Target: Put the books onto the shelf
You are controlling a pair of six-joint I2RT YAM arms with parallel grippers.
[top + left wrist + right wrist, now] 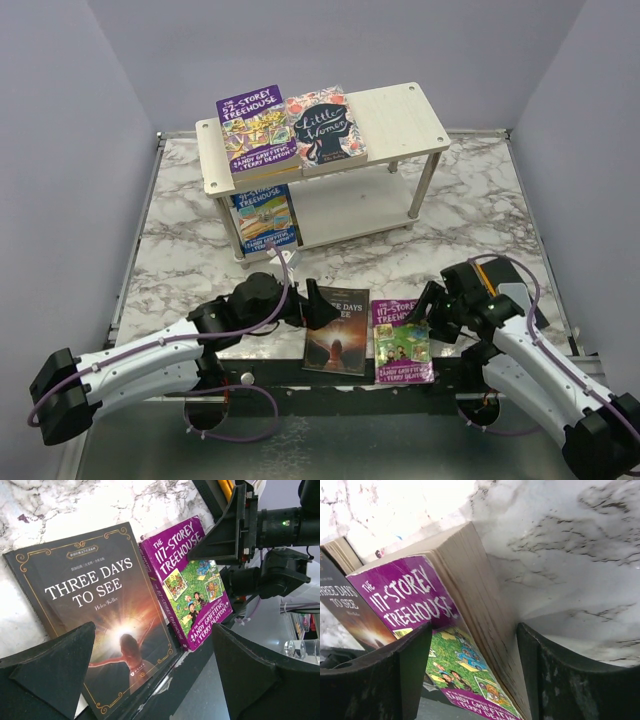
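Purple-covered paperback [420, 610], one of two books not yet shelved, lies at the near lip of the marble table [470, 230], its lower end poking past the edge. The right gripper [474, 630] stands over the book's long page edge with its jaws apart: one finger sits above the cover, the other beyond the pages on the table side. It has not clamped, and whether either pad touches paper cannot be told. The overhang looks useful, since it gives a finger room to slip under a thick book that otherwise lies flat on stone. Just beyond that hand's cover-side finger lies the dark brown book [338, 342], parallel to the first and likewise at the table lip. The left gripper [152, 627] hangs over its upper half, jaws spread wide and holding nothing, seemingly waiting its turn. Well ahead of both hands, the pale wooden shelf [405, 115] carries a second purple paperback [255, 130] and a dark floral novel [322, 128] flat on its top board. A blue-covered paperback [262, 215] lies on the lower tier. Bare board to the right of the novel suggests where the next book could go.
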